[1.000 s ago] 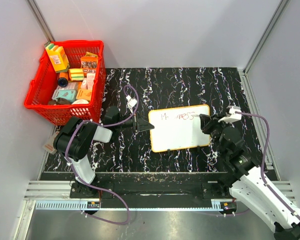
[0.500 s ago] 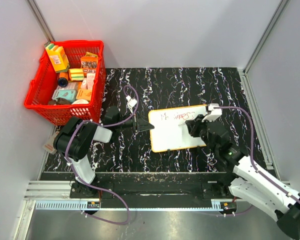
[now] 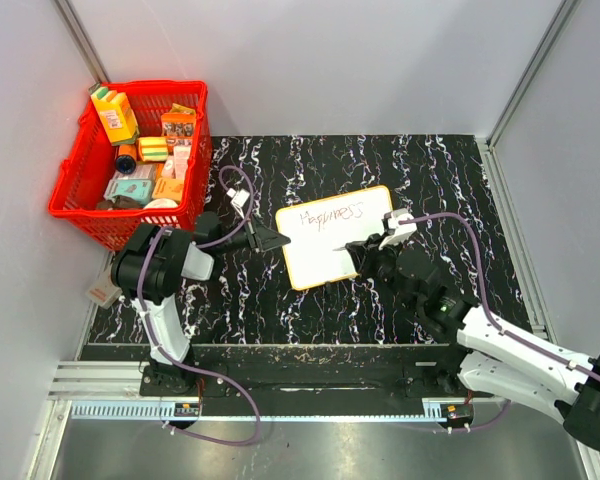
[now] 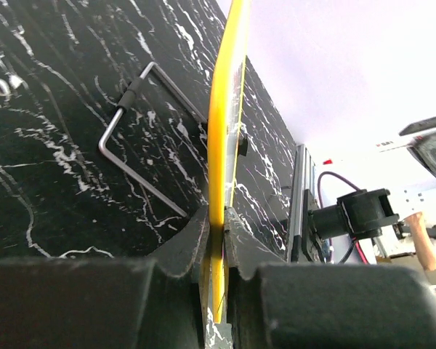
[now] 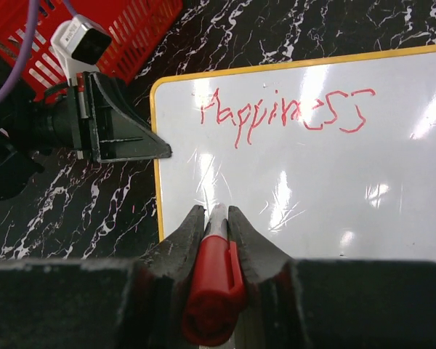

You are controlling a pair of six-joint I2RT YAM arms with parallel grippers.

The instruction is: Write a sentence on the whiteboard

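Now the left end effector [image 4: 216,218] clamps the nine-o'clock rim of the whiteboard [image 3: 320,262]. The right end effector [image 5: 216,218] pinches a red marker [image 5: 212,283], tip seemingly touching below the sentence [image 5: 280,116].

Whiteboard [image 3: 330,258] bearing one handwritten word [image 3: 332,214].
White, rounded corners, thin orange-yellow rim; skewed at the middle of the black marbled table [image 3: 450,170], "Happiness" in thin red script along its far edge.

right end effector [image 5: 216,212] clamping marker [image 5: 211,283], sentence [image 5: 283,115] on whiteboard [image 5: 349,211]

Whiteboard [image 3: 327,256] seemingly on table [image 3: 450,180], near basket [image 3: 115,228]
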